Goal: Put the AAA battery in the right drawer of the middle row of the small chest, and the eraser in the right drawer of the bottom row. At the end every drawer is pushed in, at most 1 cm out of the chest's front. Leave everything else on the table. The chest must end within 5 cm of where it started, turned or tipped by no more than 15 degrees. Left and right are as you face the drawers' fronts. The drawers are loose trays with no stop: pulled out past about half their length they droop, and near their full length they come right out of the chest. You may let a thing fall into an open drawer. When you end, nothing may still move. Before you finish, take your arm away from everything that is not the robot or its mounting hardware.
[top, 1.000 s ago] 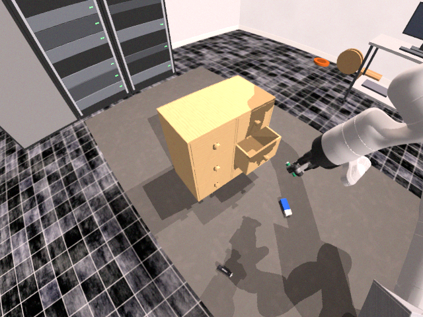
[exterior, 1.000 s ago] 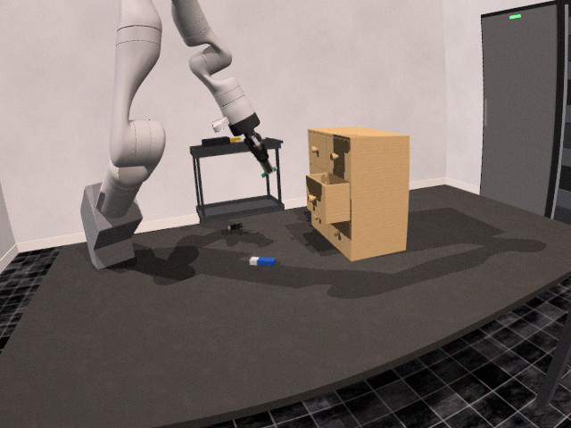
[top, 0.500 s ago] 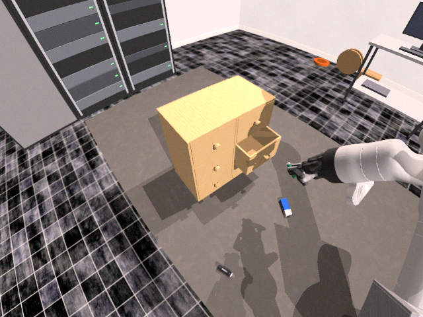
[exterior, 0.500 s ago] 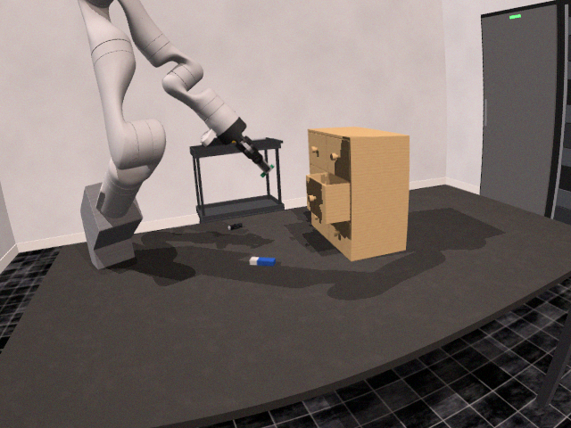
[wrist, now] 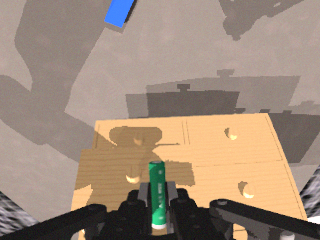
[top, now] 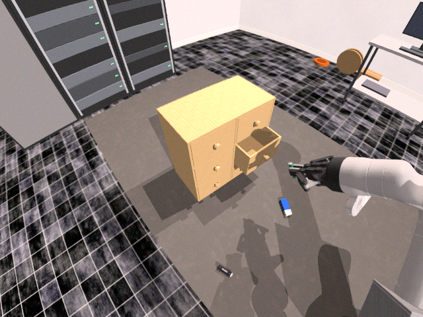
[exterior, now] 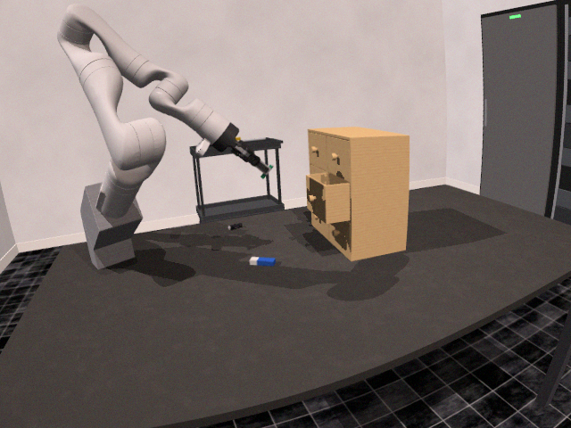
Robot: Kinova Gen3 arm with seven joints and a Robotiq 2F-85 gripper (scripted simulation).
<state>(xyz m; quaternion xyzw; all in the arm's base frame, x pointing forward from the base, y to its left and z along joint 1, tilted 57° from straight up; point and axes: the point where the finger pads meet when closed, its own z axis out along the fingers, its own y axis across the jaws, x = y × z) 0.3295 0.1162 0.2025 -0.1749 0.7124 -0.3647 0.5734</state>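
The claw point(top: 292, 170) point(exterior: 266, 170) point(wrist: 158, 196) was grasping the green AAA battery point(top: 290, 165) point(exterior: 270, 168) point(wrist: 157, 187) in the air, apart from the chest. In the wrist view the battery's long axis ran almost straight up and down, crossways between the fingertips, its pale end at the bottom and dark end at the top; in the exterior view it slanted from lower left to upper right. Past it, the middle row's right drawer point(top: 256, 167) point(exterior: 338, 202) point(wrist: 100, 170) stood pulled out of the upright chest point(top: 215, 109) point(exterior: 378, 193) point(wrist: 225, 172), while the bottom row's right drawer point(exterior: 340, 238) point(wrist: 112, 132) looked pushed in. Below, the eraser point(top: 285, 207) point(exterior: 262, 261) point(wrist: 120, 11) lay flat on the surface point(top: 191, 232) point(exterior: 230, 345) point(wrist: 170, 50), white end towards the arm's base in the exterior view, blue end towards the chest. Well apart from it lay a small black cylinder point(top: 225, 271) point(exterior: 235, 226), its axis slanting down rightward in the top view.

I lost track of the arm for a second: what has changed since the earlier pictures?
The arm's elbow came down, and the gripper swung from steeply downward to a flatter slant, its tips barely shifting. Nothing was grasped or released: it keeps the green battery. Open drawer and eraser stayed put.
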